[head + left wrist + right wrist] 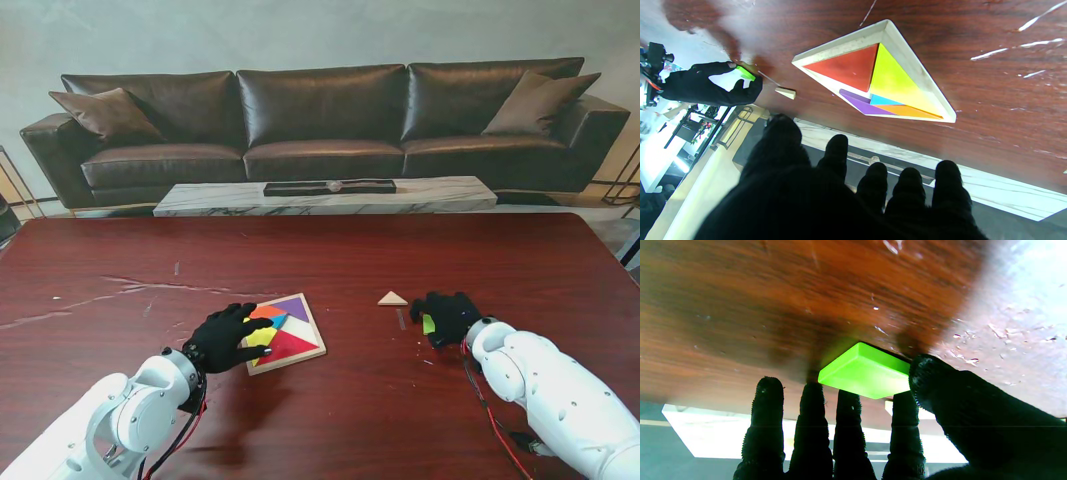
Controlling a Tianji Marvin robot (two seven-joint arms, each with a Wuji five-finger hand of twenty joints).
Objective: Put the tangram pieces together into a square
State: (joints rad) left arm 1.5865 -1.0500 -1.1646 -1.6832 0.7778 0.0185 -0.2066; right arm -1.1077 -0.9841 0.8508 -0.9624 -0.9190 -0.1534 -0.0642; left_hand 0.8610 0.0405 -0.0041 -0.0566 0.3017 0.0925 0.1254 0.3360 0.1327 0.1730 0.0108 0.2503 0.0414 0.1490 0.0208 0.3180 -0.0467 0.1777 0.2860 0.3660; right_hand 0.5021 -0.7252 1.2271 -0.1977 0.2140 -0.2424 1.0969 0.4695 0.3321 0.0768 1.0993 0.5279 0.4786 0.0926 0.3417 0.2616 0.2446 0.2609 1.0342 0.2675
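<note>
A wooden square tray [321, 344] lies near the table's middle, holding red [290, 345], yellow [262, 336], blue, orange and purple [292, 307] pieces. In the left wrist view the tray [840, 45] shows the red [846, 66] and yellow [893, 81] triangles filling most of it. My left hand [228, 338] hovers open over the tray's left side, holding nothing. My right hand [447, 317] is part open around a bright green piece [867, 371], between thumb and fingers just at the table surface. A tan wooden triangle [392, 298] lies on the table between tray and right hand.
The dark wooden table [120, 260] carries white scratches at the left. Beyond its far edge stand a marble coffee table [330, 197] and a dark leather sofa [320, 110].
</note>
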